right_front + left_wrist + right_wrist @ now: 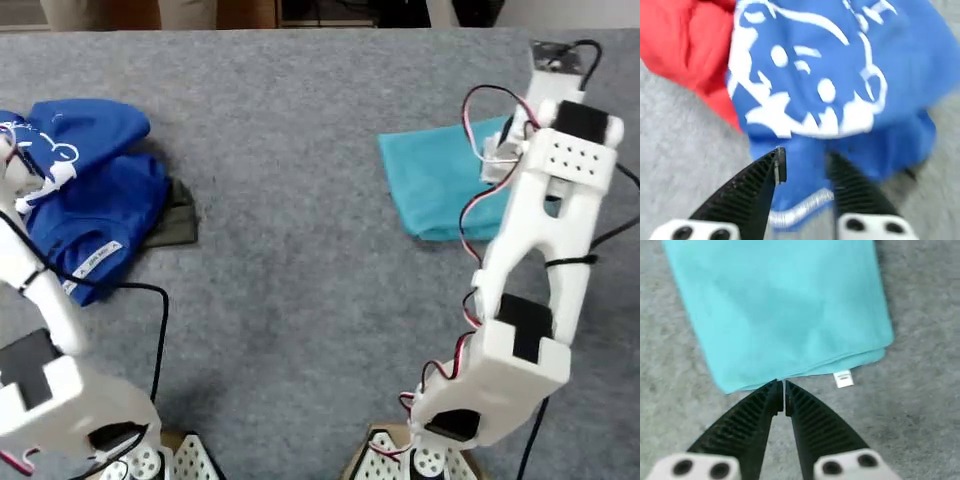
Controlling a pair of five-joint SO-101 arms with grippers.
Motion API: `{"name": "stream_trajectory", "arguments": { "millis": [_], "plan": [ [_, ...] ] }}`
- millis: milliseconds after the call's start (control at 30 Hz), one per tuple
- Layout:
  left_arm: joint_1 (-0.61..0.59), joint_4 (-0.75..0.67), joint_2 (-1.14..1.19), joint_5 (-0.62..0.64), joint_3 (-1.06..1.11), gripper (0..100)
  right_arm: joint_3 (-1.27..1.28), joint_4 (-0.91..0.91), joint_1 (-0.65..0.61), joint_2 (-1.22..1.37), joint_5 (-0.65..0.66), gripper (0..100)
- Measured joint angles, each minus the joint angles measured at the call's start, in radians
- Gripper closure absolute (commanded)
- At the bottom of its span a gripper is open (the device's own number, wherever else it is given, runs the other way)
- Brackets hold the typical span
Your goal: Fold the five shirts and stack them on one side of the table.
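1. Teal shirt: lies folded flat on the right side of the grey worktop, well apart from the rest. In the right wrist view its layered edge and a small white tag face the claw.
2. Right claw: jaws pressed together with no visible gap, tips right at the teal shirt's near edge. No cloth seen between them, so judged empty.
3. Left heap, at the worktop's left side: printed blue shirt on top, rumpled. Below it is more blue cloth with a label, and I cannot tell whether this is a second shirt or the same one. An olive shirt pokes out from under the heap. A red shirt touches the printed blue one in the left wrist view.
4. Left claw: jaws moderately apart, poised over the lower edge of the blue cloth and gripping nothing.
5. Handling, as judged:
   - All are light, limp knit. They will drape and sag from any single pinch and will not keep their shape when lifted.
   - The cloth should grip well against the ribbed jaws, so slipping is unlikely. The felt-like worktop may drag on it.
6. Where to take hold, as judged:
   - Pinch a hem, shoulder seam or doubled edge, where the cloth is thickest.
   - Grasp shallowly on the heap, because a deep bite risks catching the layer beneath.
   - Take the folded teal shirt by its stacked edge with all layers together, or the fold will open.
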Motion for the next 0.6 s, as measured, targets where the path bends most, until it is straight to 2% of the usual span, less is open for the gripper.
{"name": "stream_trajectory", "arguments": {
  "millis": [100,167,233,400,600],
  "plan": [
    [-0.011,-0.173,0.124,0.000,0.068,86,-0.017,0.035,-0.037,0.000,0.000,98.6],
    [-0.012,-0.189,0.163,0.000,0.064,93,-0.028,0.060,-0.060,0.000,0.000,98.6],
    [-0.011,-0.150,0.164,0.000,0.028,99,-0.032,0.072,-0.071,0.000,0.000,98.6],
    [0.014,-0.029,0.164,0.000,-0.138,98,-0.032,0.075,-0.071,0.000,0.000,98.6],
    [0.110,0.193,0.130,0.000,-0.325,98,-0.032,0.075,-0.072,0.000,0.000,98.6]
  ]
}}
